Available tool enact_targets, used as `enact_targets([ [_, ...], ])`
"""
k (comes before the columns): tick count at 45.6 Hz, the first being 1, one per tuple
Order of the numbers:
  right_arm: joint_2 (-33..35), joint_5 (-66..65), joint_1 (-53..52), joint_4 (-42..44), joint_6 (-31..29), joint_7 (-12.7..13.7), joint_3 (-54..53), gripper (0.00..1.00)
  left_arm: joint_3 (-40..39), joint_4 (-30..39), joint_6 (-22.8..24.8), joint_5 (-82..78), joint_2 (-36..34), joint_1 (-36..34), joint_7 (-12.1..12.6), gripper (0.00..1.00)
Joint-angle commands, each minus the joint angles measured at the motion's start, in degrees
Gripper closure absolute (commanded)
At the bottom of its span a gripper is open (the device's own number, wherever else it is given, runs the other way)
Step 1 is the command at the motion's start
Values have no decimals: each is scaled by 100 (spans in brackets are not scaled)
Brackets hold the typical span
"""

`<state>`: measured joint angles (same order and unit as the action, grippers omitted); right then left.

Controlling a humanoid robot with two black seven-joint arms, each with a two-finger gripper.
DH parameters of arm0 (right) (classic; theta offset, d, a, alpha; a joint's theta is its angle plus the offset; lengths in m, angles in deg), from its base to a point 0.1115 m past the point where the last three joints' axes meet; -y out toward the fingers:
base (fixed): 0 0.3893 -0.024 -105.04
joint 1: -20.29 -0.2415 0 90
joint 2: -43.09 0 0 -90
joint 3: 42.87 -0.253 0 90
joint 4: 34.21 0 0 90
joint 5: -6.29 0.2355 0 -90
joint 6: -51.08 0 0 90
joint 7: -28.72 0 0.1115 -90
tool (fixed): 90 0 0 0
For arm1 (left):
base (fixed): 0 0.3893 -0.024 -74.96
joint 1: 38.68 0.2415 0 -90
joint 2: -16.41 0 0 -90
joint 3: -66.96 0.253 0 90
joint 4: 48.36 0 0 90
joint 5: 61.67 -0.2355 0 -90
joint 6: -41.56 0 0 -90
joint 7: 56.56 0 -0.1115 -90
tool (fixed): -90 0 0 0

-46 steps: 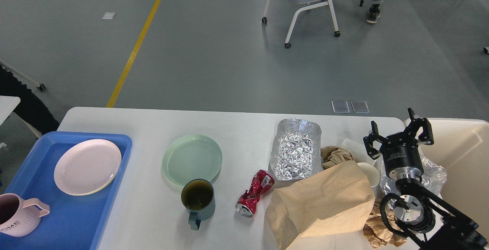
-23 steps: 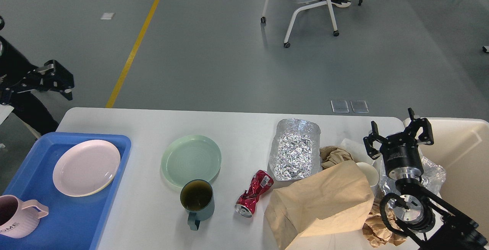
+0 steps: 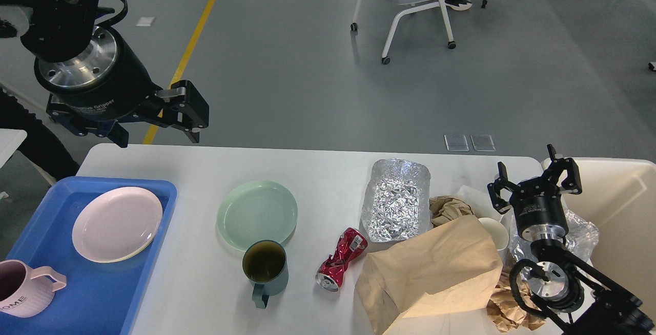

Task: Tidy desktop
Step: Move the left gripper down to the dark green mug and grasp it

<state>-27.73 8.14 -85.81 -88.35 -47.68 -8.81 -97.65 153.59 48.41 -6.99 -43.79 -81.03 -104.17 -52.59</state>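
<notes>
At far left a blue tray (image 3: 102, 294) overhangs the counter (image 3: 205, 166) edge, carrying a pink plate (image 3: 117, 224) and, at its near corner, a pink mug (image 3: 23, 288). Above the tray's far side we hold our left gripper (image 3: 156, 125) in the air, jaws spread wide and empty. The white counter spans the view's lower half. On it, left of centre, lies a green plate (image 3: 257, 214), with a dark teal mug (image 3: 265, 268) touching its near rim. Next, a crushed red can (image 3: 341, 258) lies on its side, near a foil container (image 3: 396, 200). A brown paper bag (image 3: 430, 278) lies against crumpled paper (image 3: 451, 207) and a white cup (image 3: 496, 232). Our right gripper (image 3: 535, 180) points forward over clear plastic wrapping (image 3: 584, 235), jaws wide, empty. A beige bin (image 3: 620, 191) stands far right.
</notes>
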Motion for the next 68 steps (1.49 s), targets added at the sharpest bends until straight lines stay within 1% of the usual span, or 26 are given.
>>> enact_targets([
  [1, -2, 0, 2, 0, -3, 0, 2, 0, -137, 184, 38, 207, 112, -148, -10, 5],
  [8, -2, 0, 1, 0, 5, 0, 2, 0, -155, 149, 38, 207, 164, 45, -45, 5],
  [16, -2, 0, 2, 0, -3, 0, 2, 0, -216, 131, 56, 207, 147, 318, -265, 5],
  [21, -2, 0, -7, 0, 5, 0, 2, 0, -330, -62, 56, 207, 156, 853, -344, 5],
  [23, 6, 0, 1, 0, -3, 0, 2, 0, -480, -203, 12, 189, 173, 1275, -362, 5],
  [28, 6, 0, -7, 0, -3, 0, 2, 0, -805, -536, -286, 154, 357, 2302, -344, 5],
  [31, 6, 0, 2, 0, -3, 0, 2, 0, -902, -695, -751, 128, 559, 2909, -274, 5],
  [35, 6, 0, -7, 0, -3, 0, 2, 0, -955, -748, -1481, 110, 657, 3595, -265, 5],
  [38, 6, 0, 2, 0, -3, 0, -7, 0, -1077, -757, -1903, 110, 674, 3991, -256, 5],
  [42, 6, 0, 2, 0, 5, 0, 2, 0, -1209, -765, -2220, 31, 665, 4264, -247, 5],
  [46, -2, 0, 2, 0, 5, 0, -7, 0, -1245, -844, -2422, -13, 665, 4510, -247, 5],
  [52, 6, 0, 2, 0, -3, 0, 2, 0, -1359, -1099, -2581, -22, 630, 4870, -247, 5],
  [62, 6, 0, -7, 0, -3, 0, 2, 0, -1280, -1916, -2581, -30, 542, 5802, -247, 5],
  [68, 6, 0, 2, 0, -3, 0, 2, 0, -1359, -2084, -2607, -83, 490, 6075, -256, 5],
])
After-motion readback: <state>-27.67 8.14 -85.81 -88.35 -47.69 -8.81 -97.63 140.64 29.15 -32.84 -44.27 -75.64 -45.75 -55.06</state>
